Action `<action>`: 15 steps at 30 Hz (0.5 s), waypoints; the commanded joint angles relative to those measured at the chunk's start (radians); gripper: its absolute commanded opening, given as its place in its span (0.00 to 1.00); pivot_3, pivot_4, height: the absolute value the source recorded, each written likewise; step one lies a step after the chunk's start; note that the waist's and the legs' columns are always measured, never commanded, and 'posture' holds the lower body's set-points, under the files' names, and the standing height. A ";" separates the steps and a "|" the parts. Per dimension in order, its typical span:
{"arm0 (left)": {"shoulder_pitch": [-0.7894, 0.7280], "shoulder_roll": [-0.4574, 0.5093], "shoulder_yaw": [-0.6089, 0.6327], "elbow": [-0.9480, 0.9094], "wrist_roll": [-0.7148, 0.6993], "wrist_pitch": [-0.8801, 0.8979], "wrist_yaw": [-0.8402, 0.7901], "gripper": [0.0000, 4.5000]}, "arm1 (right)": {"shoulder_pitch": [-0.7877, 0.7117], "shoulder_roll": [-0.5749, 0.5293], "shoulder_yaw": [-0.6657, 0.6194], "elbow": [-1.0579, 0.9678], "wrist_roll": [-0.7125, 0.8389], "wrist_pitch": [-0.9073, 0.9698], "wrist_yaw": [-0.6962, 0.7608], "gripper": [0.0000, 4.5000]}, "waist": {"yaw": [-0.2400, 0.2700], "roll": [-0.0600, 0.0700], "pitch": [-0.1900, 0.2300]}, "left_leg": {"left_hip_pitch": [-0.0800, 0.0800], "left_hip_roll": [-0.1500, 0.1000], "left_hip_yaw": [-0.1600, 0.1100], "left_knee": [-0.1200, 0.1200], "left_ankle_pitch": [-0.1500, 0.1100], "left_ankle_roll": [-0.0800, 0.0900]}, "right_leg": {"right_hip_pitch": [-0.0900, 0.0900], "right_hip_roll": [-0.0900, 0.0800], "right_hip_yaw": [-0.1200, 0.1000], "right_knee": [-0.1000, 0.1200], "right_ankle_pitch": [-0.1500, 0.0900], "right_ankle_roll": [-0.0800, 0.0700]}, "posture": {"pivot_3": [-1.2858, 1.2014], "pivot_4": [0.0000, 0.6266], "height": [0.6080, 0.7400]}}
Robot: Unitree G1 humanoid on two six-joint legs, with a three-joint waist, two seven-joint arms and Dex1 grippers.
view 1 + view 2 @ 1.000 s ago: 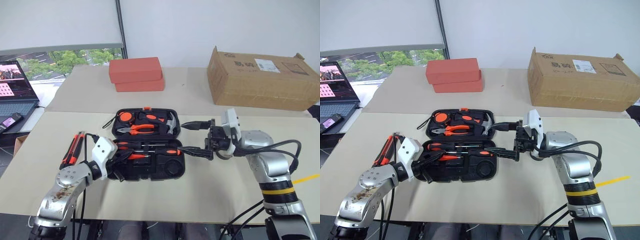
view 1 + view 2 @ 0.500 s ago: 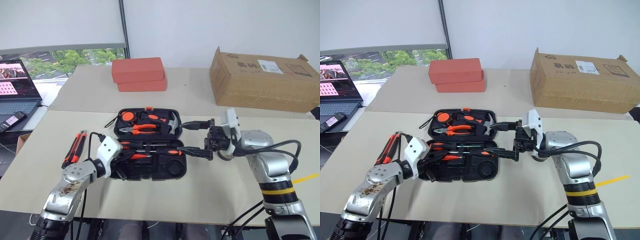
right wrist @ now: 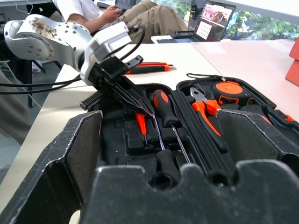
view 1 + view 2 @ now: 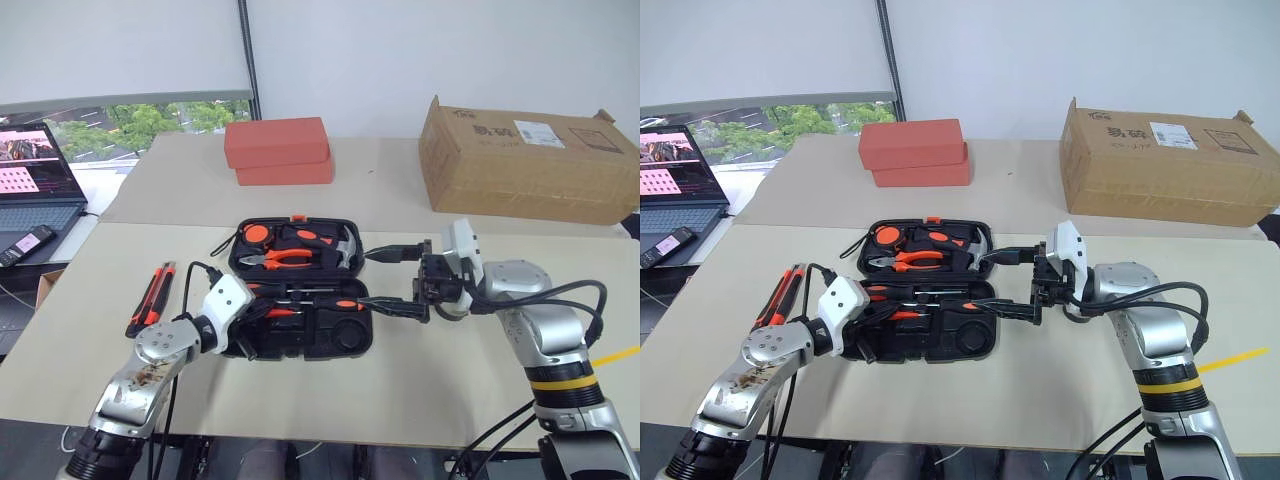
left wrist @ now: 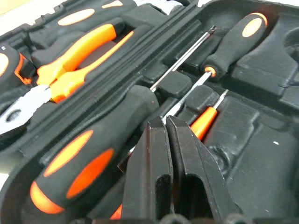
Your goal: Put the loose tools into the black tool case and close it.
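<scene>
The black tool case lies open in the middle of the table. Its near half holds several orange-and-black screwdrivers; a small orange one lies among them. My left gripper is shut over that half, its tips right at a thin metal shaft; whether they pinch it I cannot tell. My right gripper points at the case's right end, open wide with nothing gripped. Two loose orange-and-black tools lie on the table left of the case.
Pliers, a tape measure and a hammer sit in the case's far half. Red-orange blocks and a cardboard box stand at the back. A laptop and phone are at far left. A seated person is left of the table.
My left wrist has rolled a little while its shut fingers stay over the case's near half. The right gripper has not moved. The head view has shifted slightly.
</scene>
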 commanded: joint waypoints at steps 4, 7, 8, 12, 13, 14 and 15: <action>0.057 -0.054 0.112 0.002 -0.092 -0.023 0.015 0.03 | 0.001 -0.002 -0.012 -0.023 0.015 -0.020 0.005 1.00 | -0.005 0.001 -0.001 | -0.001 0.001 0.001 0.000 0.000 0.000 | -0.001 -0.001 0.001 0.000 0.000 0.000 | 0.52 0.24 0.78; 0.076 -0.055 0.207 -0.072 -0.147 0.009 0.048 0.03 | -0.016 0.020 -0.015 -0.010 0.032 -0.021 0.007 1.00 | -0.005 -0.001 0.000 | -0.004 0.002 0.000 0.000 0.000 0.000 | -0.004 -0.001 0.001 0.000 0.001 -0.001 | 0.52 0.24 0.78; 0.081 -0.051 0.242 -0.092 -0.158 0.022 0.065 0.03 | -0.024 0.031 -0.016 -0.006 0.041 -0.018 0.007 1.00 | -0.006 -0.002 0.001 | -0.004 0.002 0.000 0.000 0.000 0.000 | -0.004 0.000 0.001 0.000 0.001 -0.001 | 0.52 0.24 0.78; 0.069 -0.066 0.375 -0.113 -0.193 0.094 0.172 0.08 | -0.049 0.064 -0.022 0.011 0.065 -0.008 0.012 1.00 | -0.005 -0.004 0.002 | -0.005 0.001 0.000 0.000 0.000 0.000 | -0.005 0.001 0.000 0.000 0.001 -0.001 | 0.52 0.24 0.78; 0.072 -0.064 0.415 -0.104 -0.196 0.117 0.201 0.14 | -0.058 0.068 -0.016 0.023 0.061 -0.013 0.018 1.00 | -0.005 -0.004 0.002 | -0.005 0.001 0.000 0.000 0.000 0.000 | -0.004 0.000 0.000 -0.001 0.001 -0.001 | 0.52 0.24 0.78; 0.077 -0.060 0.445 -0.096 -0.196 0.133 0.222 0.18 | -0.066 0.071 -0.010 0.035 0.056 -0.020 0.026 1.00 | -0.006 -0.004 0.002 | -0.005 0.000 0.000 0.000 0.000 0.001 | -0.004 0.000 -0.001 -0.001 0.001 -0.001 | 0.52 0.24 0.78; 0.082 -0.057 0.474 -0.087 -0.188 0.164 0.257 0.24 | -0.075 0.074 -0.002 0.048 0.051 -0.027 0.035 1.00 | -0.006 -0.005 0.003 | -0.005 0.000 0.000 0.000 -0.001 0.001 | -0.004 0.000 -0.001 -0.001 0.001 -0.001 | 0.52 0.24 0.78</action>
